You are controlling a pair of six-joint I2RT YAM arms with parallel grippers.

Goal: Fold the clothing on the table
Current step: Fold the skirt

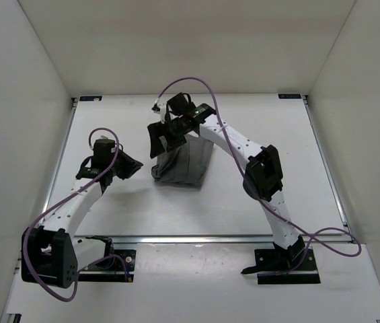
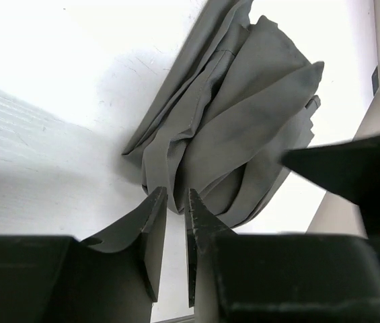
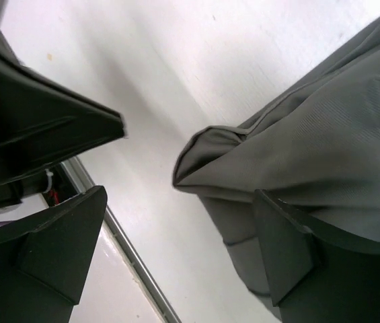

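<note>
The clothing is a dark grey bundle lying gathered in the middle of the white table. My right gripper hangs over its far left corner. In the right wrist view that gripper is wide open, and the clothing lies beside one finger with nothing gripped. My left gripper sits just left of the clothing. In the left wrist view its fingers stand a narrow gap apart with only table between them. The crumpled clothing lies just ahead of the tips.
White walls enclose the table on three sides. A metal rail runs along the near edge in front of both arm bases. A purple cable loops above the right arm. A finger of the right gripper juts into the left wrist view.
</note>
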